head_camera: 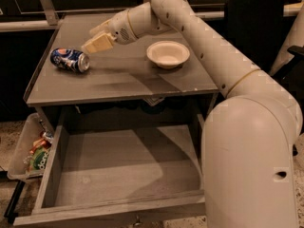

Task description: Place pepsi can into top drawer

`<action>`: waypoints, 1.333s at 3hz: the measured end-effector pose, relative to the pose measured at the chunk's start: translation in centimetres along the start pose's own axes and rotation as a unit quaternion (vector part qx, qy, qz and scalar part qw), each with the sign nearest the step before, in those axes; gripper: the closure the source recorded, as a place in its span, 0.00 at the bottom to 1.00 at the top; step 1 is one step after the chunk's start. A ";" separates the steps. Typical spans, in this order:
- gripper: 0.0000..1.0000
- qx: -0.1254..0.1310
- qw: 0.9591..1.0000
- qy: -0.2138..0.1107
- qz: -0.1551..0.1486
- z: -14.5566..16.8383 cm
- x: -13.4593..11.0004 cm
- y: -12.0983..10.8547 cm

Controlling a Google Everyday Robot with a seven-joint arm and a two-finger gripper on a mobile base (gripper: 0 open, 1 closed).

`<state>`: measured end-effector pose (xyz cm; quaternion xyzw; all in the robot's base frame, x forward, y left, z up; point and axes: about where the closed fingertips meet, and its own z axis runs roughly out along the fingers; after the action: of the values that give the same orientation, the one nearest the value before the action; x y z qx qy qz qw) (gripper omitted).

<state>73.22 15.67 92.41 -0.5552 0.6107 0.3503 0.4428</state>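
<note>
The can (70, 60) lies on its side on the desk (123, 87), long axis left-right, silver top toward the gripper (94, 38) just up-right, jaws apart, empty.

It looks like an office: a grey desk (118, 82) with an open drawer (123, 165), a black chair (256, 18) behind, a snack bin (21, 146) beside. The gripper (91, 40) hovers over the desk.

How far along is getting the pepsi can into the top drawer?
Done: the top drawer stands open and empty. In hand: the tool, open, hovers close beside the pepsi can, which lies on its side on the cabinet top, ungrasped. Left: grip it, carry it down, release it inside.
</note>
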 end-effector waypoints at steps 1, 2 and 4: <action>0.00 0.000 1.000 0.000 0.000 0.0 0.0 0.0; 0.00 0.000 1.000 0.000 0.000 0.0 0.0 0.0; 0.00 0.013 0.984 0.177 0.000 1.6 -0.6 0.4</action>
<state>73.06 17.36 92.36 -0.6030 0.6834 0.2388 0.3351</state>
